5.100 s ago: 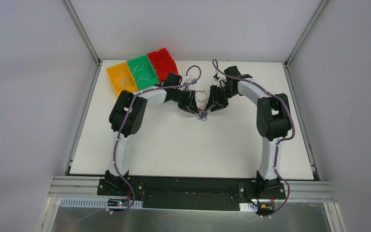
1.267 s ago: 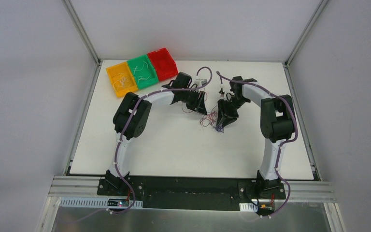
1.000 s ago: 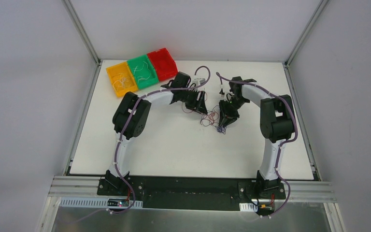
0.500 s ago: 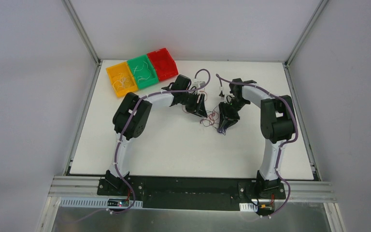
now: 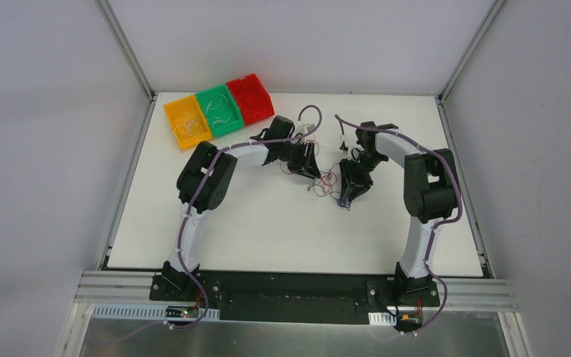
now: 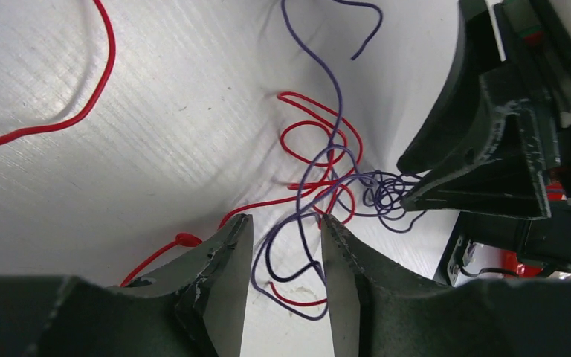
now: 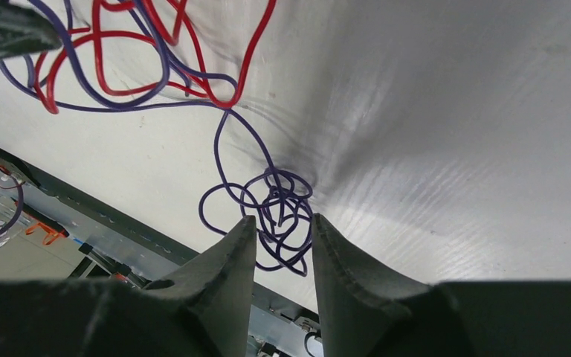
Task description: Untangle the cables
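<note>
**Two tools flanked the tangle, neither gripping**

The cables [image 5: 327, 181] lay as one loose tangle on the white bench [image 5: 268, 230], with red and purple strands looped through each other. The left tool [image 6: 284, 223] stood just left of the tangle, its fingers apart with a clear gap. A purple strand [image 6: 297, 216] ran through that gap unpinched, probably so that it could be singled out from the red loops [image 6: 316, 141] beyond.

The right tool [image 7: 282, 221] stood at the tangle's right edge, its fingers likewise apart. They straddled a tight purple knot [image 7: 275, 197] without clamping it. By my reading, the two were set on opposite sides so that one could anchor the knot while the other drew a strand away from it.

With nothing gripped and the colours crossed in several places, the untangling looked barely begun. Well off to the tangle's far left sat a yellow bin [image 5: 186, 123], a green bin [image 5: 219, 110] and a red bin [image 5: 250, 98]. These were probably where freed cables belonged.
</note>
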